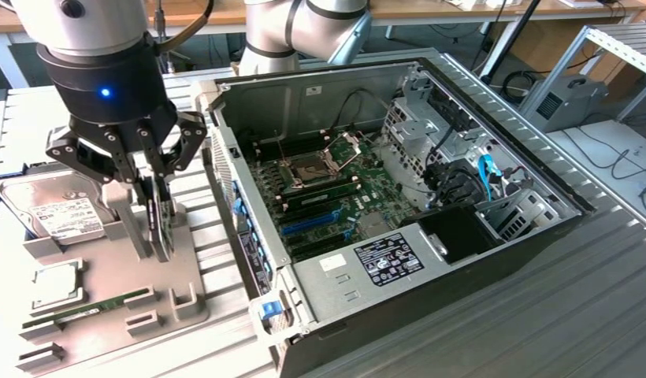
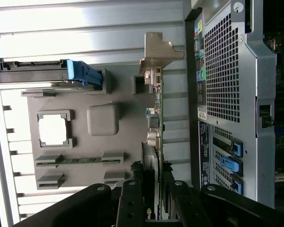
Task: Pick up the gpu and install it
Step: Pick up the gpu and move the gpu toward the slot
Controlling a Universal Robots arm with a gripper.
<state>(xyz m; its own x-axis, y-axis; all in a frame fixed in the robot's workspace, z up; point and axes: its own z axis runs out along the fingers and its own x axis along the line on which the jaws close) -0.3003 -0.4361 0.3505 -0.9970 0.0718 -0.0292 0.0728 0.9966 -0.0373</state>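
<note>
ram stick (image 1: 87,309): stands on its long edge in its slot at the near end of the grey fixture tray (image 1: 113,276)
cpu (image 1: 55,279): flat in a square pocket of the tray, just behind the ram stick
hard drive (image 1: 62,214): silver, white label, at the tray's far corner on the exterior view's left
gpu (image 1: 160,228): held on edge in the hand, clear above the tray. Wrist view shows it edge-on (image 2: 155,118), silver bracket (image 2: 157,52) at the end away from the hand
hand (image 1: 155,189): half closed, one finger on each face of the gpu's top edge, gripping it. Same grip in the wrist view (image 2: 151,198)
pc case (image 1: 460,299): open, on its side on the ribbed tabletop (image 1: 575,315), just beside the tray toward the exterior view's right
motherboard (image 1: 334,205): inside the case, blue slots (image 1: 307,224) on the side nearest the tray
arm (image 1: 102,47): comes down from above the tray
</note>
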